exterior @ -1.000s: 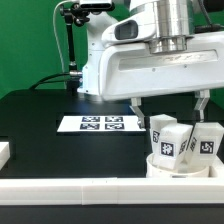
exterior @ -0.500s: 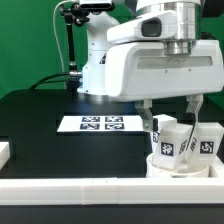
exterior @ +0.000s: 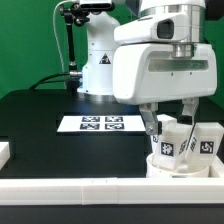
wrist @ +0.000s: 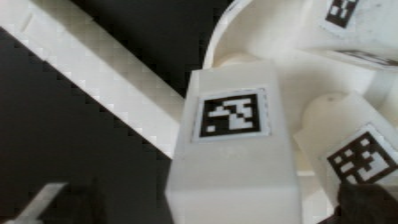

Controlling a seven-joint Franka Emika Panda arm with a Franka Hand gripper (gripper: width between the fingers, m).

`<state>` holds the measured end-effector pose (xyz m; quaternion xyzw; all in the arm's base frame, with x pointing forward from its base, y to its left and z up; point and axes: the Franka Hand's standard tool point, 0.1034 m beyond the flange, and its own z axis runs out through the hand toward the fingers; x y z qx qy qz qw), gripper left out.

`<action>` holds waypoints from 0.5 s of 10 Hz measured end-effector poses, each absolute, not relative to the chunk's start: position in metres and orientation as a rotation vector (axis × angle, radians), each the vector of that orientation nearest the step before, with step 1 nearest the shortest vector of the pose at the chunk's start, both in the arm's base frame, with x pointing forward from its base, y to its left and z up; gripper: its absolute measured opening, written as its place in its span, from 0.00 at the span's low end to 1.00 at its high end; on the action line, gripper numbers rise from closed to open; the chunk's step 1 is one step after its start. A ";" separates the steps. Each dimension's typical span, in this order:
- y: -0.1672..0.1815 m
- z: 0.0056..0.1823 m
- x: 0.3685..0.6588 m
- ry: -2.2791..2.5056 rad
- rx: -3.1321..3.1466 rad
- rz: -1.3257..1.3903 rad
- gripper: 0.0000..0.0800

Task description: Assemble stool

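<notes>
Your tabletop (exterior: pixel 40 115) carries the marker board (exterior: pixel 100 124) mid-scene. The seat (exterior: pixel 170 166) sits near, at the exterior view's right, with three legs (exterior: pixel 168 140) standing in it, so you're well along; any further legs aren't in view. Your hand (exterior: pixel 170 113) straddles one leg, fingers spread, not gripping. No readable writing, only marker tags (wrist: pixel 231 113).

Smooth matt white plastic legs (wrist: pixel 231 140) and seat (exterior: pixel 165 168) — on a matt black table (exterior: pixel 40 130).
</notes>
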<state>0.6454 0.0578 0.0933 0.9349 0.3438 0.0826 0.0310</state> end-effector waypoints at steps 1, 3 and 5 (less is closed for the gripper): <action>0.058 0.093 0.645 1.057 2.882 0.253 0.81; 0.057 0.092 0.645 1.056 2.882 0.252 0.43; 0.057 0.093 0.645 1.014 2.899 0.255 0.42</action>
